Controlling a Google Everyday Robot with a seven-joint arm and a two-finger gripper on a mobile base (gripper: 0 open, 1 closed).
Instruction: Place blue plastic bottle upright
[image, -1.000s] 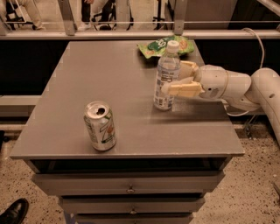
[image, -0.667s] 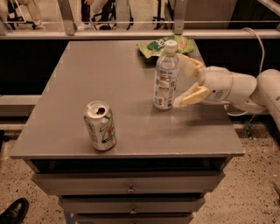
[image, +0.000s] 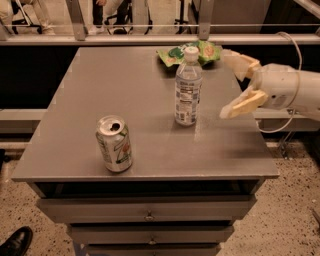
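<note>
Clear plastic, white cap, pale bluish label: the blue plastic bottle (image: 188, 88) is standing upright on the grey worktop (image: 125, 85), towards the back and a bit right of centre. So going by this view the job looks pretty much done.

What could wreck it is the claw (image: 224, 84). It's hanging just to the right of the bottle with its two tan fingers spread wide apart, holding nothing and not touching the bottle. The gap between them faces the bottle though, so any sideways swing or a sloppy pull-out could clip it with the lower finger (image: 242, 105). A tall, narrow, light bottle like that would tip easily, I'd guess. Backing straight away from it seems the safe bet.

If it did go over backwards, it would land on the green snack bag (image: 170, 54) lying right behind it, near the far edge. Forwards, it could roll across open worktop. The soda can (image: 114, 144) is well apart, near the front edge, so I doubt it gets involved.

As for writing: the bottle label has a white panel of tiny print I can't read. The can has a green and red mark, could be a big numeral, not sure. Nothing readable on the bag.
</note>
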